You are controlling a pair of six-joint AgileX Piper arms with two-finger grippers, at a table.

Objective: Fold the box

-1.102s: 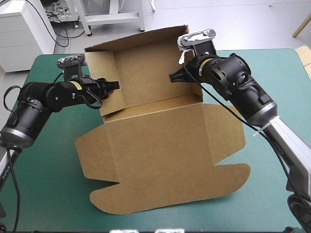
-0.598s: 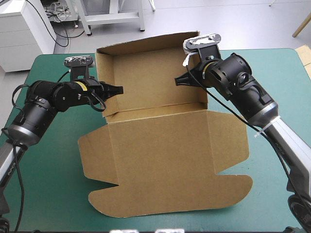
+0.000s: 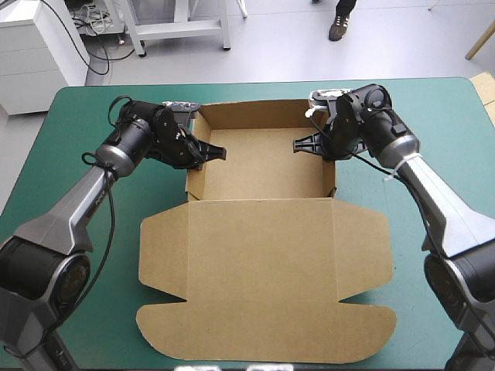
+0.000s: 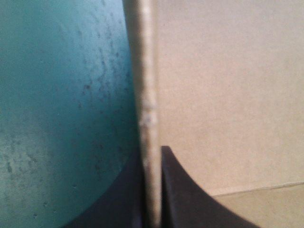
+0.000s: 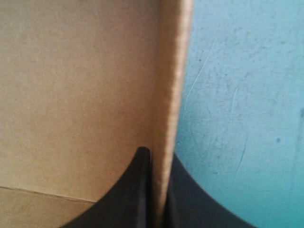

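cover [image 3: 69,139] in teal-green shows bare at the left, giving that arm room to draw back. the left gripper [image 3: 213,153] is clamped on the box's left wall [image 4: 145,85], with one black finger outside and one inside, and the board's edge runs straight up between them. the box [image 3: 263,166] is held over the middle of the table's far half as an open tray, its lid [image 3: 263,270] flat toward the near edge. the right gripper [image 3: 303,144] pinches the right wall [image 5: 170,95] the same way. the step in hand looks like lowering the box onto the table. to do it well, i'd hold both grips level and lower evenly, so neither wall bows and the tray doesn't skew. the far wall [image 3: 263,108] is near the table's far edge, so there is little room there. bare cover lies right of the box too.
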